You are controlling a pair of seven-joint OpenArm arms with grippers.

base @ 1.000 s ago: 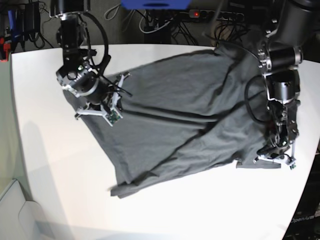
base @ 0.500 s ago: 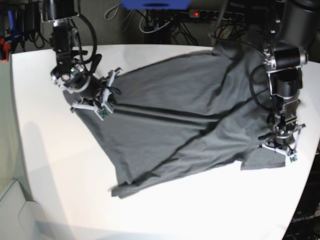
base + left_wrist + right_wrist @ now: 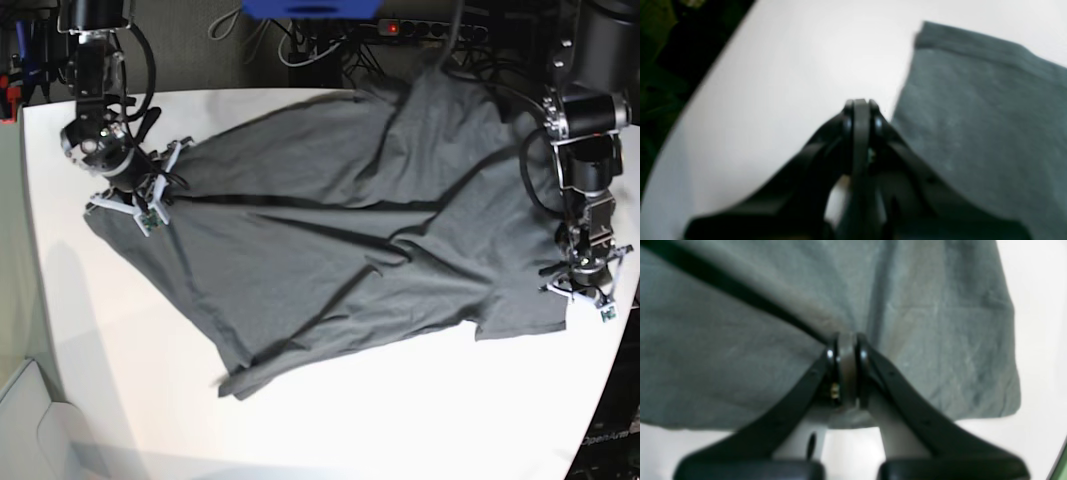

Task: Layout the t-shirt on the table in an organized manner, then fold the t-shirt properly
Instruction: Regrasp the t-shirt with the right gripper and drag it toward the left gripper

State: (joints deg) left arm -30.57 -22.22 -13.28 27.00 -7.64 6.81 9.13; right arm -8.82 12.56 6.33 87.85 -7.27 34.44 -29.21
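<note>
Right gripper, at upper left of the base view, and left gripper, at right edge, each with jaws pinched closed on an edge of the t-shirt, which lies stretched and creased across the white table.

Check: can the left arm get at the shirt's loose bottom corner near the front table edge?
Probably not now: the left gripper is shut on the t-shirt at the opposite side, though bare table leaves the way free.
</note>
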